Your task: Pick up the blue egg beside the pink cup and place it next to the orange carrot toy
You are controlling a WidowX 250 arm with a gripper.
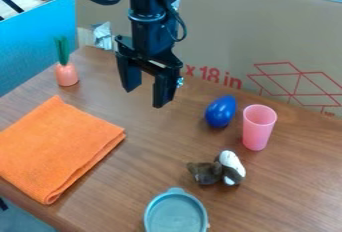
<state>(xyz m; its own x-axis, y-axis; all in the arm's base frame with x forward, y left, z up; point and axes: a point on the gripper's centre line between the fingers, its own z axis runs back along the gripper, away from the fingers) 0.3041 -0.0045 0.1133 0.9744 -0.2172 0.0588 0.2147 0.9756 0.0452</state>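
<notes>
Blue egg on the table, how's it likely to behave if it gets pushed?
The blue egg would probably roll, likely in a curve, since it's rounded with one end narrower. Its smooth surface could make it a bit slippery on the table. Pushed sideways, it might knock the pink cup, which stands close by.

The folded cloth [59, 148] is bright orange, lying on a table [153, 153] of brown with darker wood grain. The cup [258, 127] is pink, the egg [220, 111] deep blue, the lid [176, 215] grey-blue. The carrot [66, 68] is salmon pink with a green top. The small toy [219, 169] is mottled dark brown and white. Red line drawings mark the tan cardboard [234, 36]; the gripper [147, 88] is black.
</notes>
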